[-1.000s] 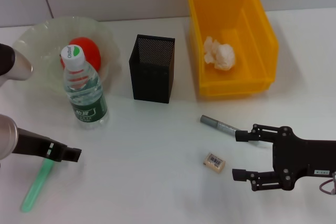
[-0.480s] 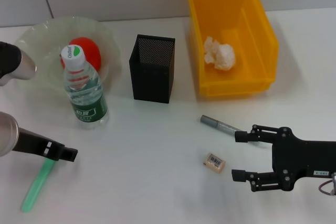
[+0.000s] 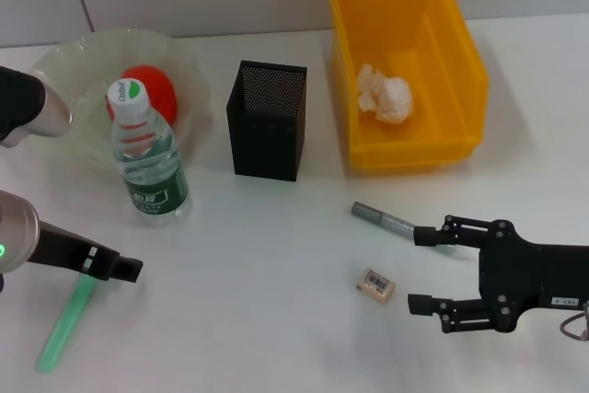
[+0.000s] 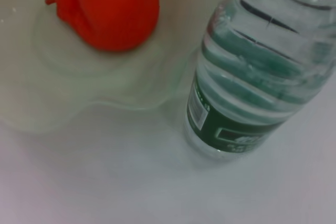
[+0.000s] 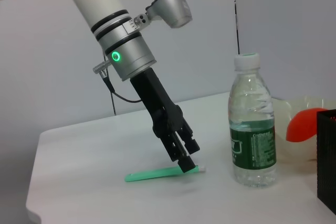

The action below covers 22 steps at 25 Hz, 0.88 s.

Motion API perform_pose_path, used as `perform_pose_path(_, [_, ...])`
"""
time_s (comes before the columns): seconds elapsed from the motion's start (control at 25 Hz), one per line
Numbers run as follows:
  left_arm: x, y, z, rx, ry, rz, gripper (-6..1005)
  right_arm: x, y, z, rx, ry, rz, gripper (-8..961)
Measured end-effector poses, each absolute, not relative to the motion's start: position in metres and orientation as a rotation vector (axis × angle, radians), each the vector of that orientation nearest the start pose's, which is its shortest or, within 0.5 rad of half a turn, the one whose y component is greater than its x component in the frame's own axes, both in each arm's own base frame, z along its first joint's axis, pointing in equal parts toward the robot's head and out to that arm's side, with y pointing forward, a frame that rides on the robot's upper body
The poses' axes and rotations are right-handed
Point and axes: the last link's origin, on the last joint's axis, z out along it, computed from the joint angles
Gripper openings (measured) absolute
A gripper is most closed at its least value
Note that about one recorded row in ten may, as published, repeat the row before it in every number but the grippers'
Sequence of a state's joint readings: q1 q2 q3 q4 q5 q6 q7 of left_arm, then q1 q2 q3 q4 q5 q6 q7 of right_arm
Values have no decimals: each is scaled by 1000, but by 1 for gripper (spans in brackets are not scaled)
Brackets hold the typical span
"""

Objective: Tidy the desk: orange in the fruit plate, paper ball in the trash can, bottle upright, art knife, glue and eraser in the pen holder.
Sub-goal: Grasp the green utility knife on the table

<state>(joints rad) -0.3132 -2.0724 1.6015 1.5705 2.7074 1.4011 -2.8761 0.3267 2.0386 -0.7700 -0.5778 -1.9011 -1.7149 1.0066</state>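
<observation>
The right gripper [image 3: 421,269] hovers wide open, empty, just right of the eraser [image 3: 376,283]. The left gripper [image 5: 188,162], jaws open, tip over a green stick [image 5: 157,173], near-left of the upright bottle [image 3: 147,159].

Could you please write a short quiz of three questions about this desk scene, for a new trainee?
1. True or false: the paper ball lies inside the trash can.
2. Which item lies nearest the right gripper?
A. the eraser
B. the orange
C. the green stick
3. Fill in: the bottle stands ____ on the table, in front of the fruit plate.

Key: 1 true. 2 A: the eraser lies just beside the open fingers. 3 upright. The pen holder shows nothing inside, and the left gripper is down at the green stick.
</observation>
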Motion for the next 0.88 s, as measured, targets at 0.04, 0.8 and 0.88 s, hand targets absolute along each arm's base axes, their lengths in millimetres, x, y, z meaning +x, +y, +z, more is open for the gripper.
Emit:
perform_pose_path(0.04, [-219,315,-3,-2290,-1125,440,759,306,253,0,-2771,356,779,782])
perform_pose_path(0.8, [-217,312,-7,-2312,-1127,482,727,307,254,1,-2752,366,790,780])
perform_pose_path(0.88, [-219,311,-8,-2311,-1134,495,723,307,254,1,-2753,367,791,780])
